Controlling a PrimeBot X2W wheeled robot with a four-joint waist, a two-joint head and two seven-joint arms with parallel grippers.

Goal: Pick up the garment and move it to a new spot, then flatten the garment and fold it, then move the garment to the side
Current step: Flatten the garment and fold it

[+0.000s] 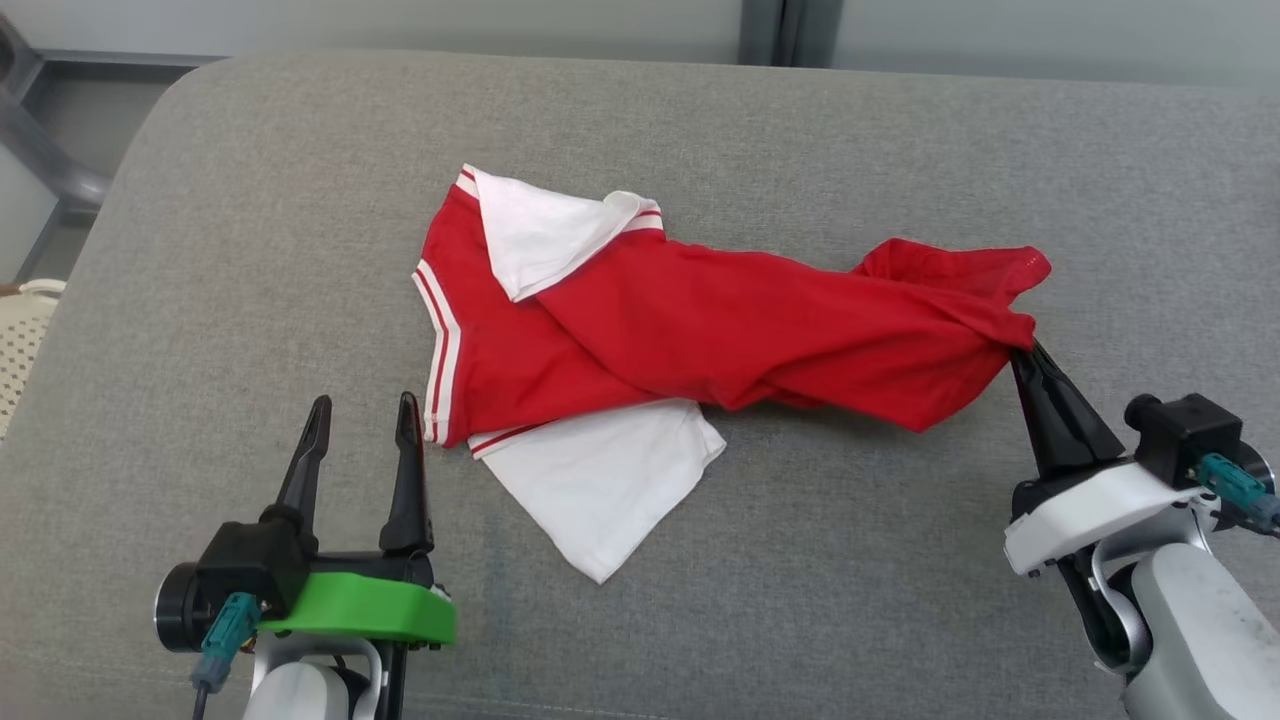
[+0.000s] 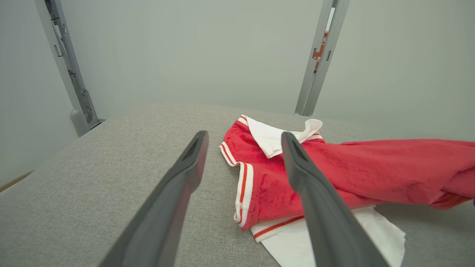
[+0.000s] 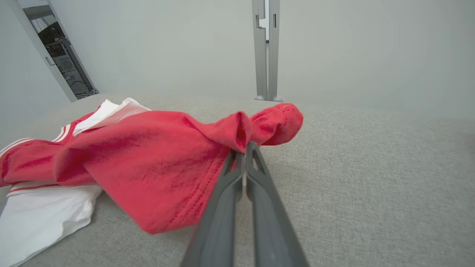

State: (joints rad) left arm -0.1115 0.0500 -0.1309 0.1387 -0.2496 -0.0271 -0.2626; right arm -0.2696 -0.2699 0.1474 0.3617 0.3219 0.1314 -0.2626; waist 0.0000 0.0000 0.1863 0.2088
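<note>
Grey woven fabric covers the padded surface (image 1: 800,140) before the robot; I'll read it as a clock face from the head view, with twelve at the far wall.

Down at seven o'clock sits the left gripper (image 1: 364,400), on its green mount. Its two dark fingers are spread wide with nothing between them, pointing toward twelve. The fingertip nearer the middle stands just beside the red-and-white striped trim (image 1: 440,350) of the garment (image 1: 720,330).

The garment is a red shirt with white parts, lying crumpled across the centre of the surface. Its left part rests flat. A white flap (image 1: 540,235) folds over the red toward eleven o'clock. A white panel (image 1: 600,480) pokes out from under the red toward six.

From the centre the red cloth runs as a twisted band out toward three o'clock, where it bunches into a knot of folds. That end looks raised a little off the fabric, with shadow under it.

At about four o'clock the right gripper (image 1: 1030,355) has its fingers pressed together on the red hem, pinching the bunched end of the garment. From its wrist camera the cloth wraps over the fingertips, and a grey metal post (image 3: 266,48) stands against the pale wall behind.
</note>
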